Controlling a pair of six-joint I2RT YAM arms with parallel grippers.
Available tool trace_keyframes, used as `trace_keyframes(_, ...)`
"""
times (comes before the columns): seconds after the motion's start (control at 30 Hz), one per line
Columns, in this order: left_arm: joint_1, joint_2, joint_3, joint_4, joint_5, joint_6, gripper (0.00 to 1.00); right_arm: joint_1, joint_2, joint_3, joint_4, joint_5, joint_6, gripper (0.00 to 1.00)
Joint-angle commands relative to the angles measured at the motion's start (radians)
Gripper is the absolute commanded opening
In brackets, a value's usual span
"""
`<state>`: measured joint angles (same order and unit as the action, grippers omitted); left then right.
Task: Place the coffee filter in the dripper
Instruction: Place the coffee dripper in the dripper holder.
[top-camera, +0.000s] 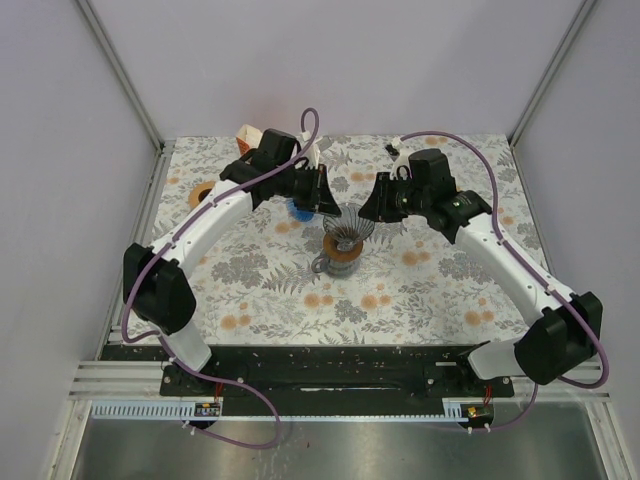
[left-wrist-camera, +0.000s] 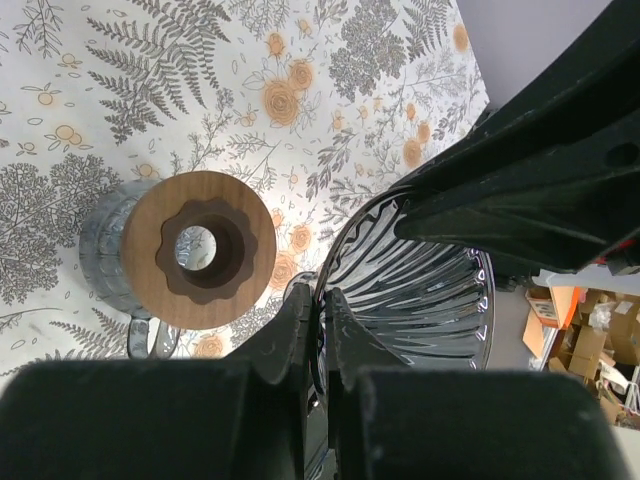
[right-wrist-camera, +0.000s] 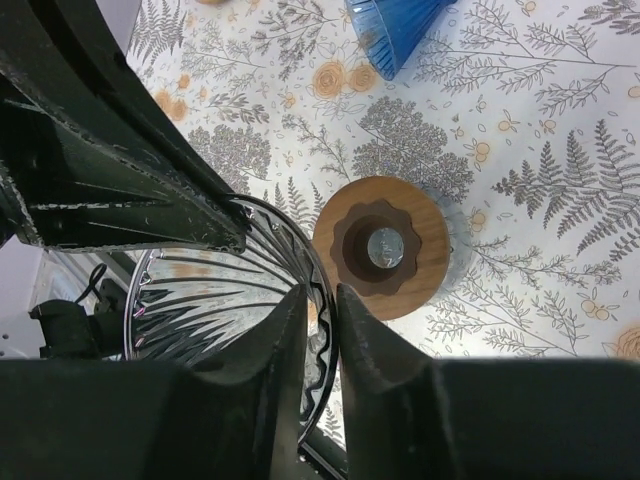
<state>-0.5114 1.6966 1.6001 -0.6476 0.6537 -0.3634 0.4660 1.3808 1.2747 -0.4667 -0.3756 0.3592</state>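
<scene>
The glass dripper (top-camera: 348, 225) is held up over the middle of the surface; its rim is pinched hard by the left gripper (left-wrist-camera: 320, 300), jaws closed on the glass; the right gripper (right-wrist-camera: 320, 295) is set astride the opposite rim with only a sliver of gap, and whether the glass is actually pressed there cannot be told. Just beside it, the wooden collar (right-wrist-camera: 382, 247) on its clear handled base lies face up, scalloped hole open. As for the step, it is judged that the cone is being steadied between two grips for seating: thin glass is best squeezed lightly, the rim kept level, the tip lined up over that hole, and one hold let go only once the other is sure. Containers now: nothing is seen inside the glass dripper, only its ribs; the collar's hole shows no contents; a blue cone (right-wrist-camera: 395, 25) rests toward the far edge, its inside hidden. The coffee filter cannot be made out with certainty in any view; it is not in the dripper.
</scene>
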Motion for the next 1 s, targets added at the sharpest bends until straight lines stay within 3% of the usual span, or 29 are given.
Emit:
trace_keyframes(0.0,0.010,-0.037,-0.020,0.158,0.054,-0.042,0.00,0.013,0.017,0.025,-0.007,0.038,-0.008,0.18)
trace_keyframes(0.17,0.008,-0.023,-0.040,0.158,-0.044,-0.003,0.00,0.016,0.069,0.044,0.010,0.047,-0.029,0.00)
trace_keyframes(0.47,-0.001,0.031,-0.051,0.184,-0.121,0.056,0.00,0.023,0.087,-0.041,0.172,0.113,-0.104,0.00)
trace_keyframes(0.97,-0.006,0.071,-0.138,0.190,-0.143,0.109,0.00,0.023,0.139,-0.103,0.227,0.133,-0.161,0.00)
